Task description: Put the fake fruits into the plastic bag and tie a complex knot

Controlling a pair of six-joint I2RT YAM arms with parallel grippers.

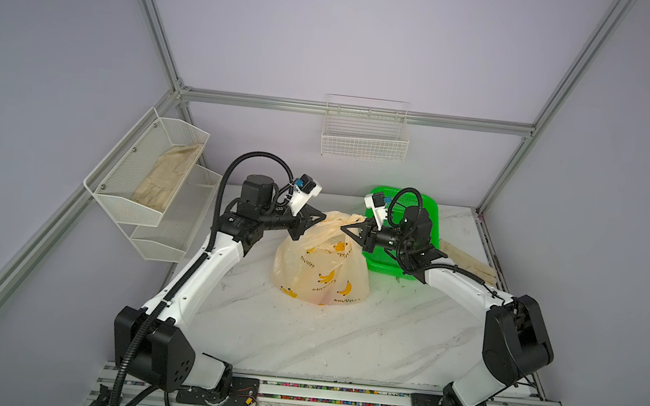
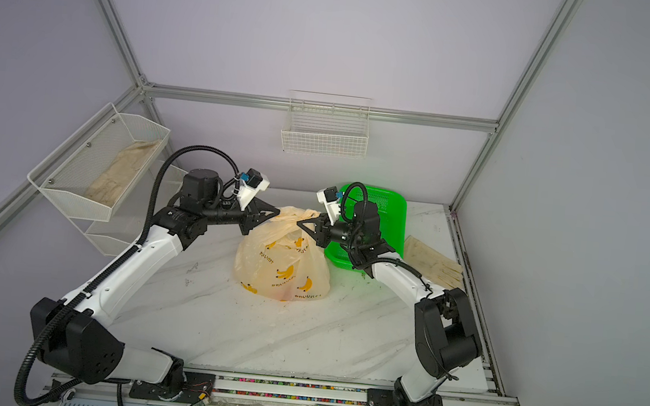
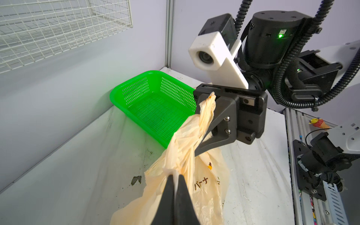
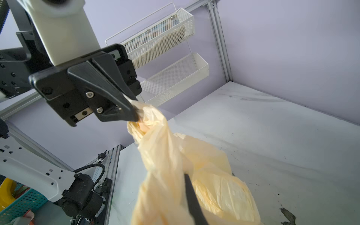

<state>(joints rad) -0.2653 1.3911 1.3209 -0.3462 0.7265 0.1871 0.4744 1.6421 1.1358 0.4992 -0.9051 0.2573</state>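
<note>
The plastic bag (image 1: 320, 269) (image 2: 284, 265), peach with printed bananas, stands bulging in the middle of the marble table. Its handle straps (image 3: 187, 140) rise twisted around each other between my two grippers; I cannot tell whether this makes a knot. My left gripper (image 1: 323, 218) (image 3: 176, 176) is shut on the gathered plastic at the bag's top. My right gripper (image 1: 343, 228) (image 3: 194, 153) faces it from the right and is shut on a strap whose end sticks up past its fingers. In the right wrist view the bag (image 4: 214, 185) covers one finger. The fake fruits are hidden.
A green mesh basket (image 1: 382, 189) (image 3: 155, 105) sits behind my right arm at the back right. Beige gloves (image 1: 469, 262) lie beside it. A white rack (image 1: 153, 177) hangs on the left wall and a wire basket (image 1: 365, 134) on the back wall.
</note>
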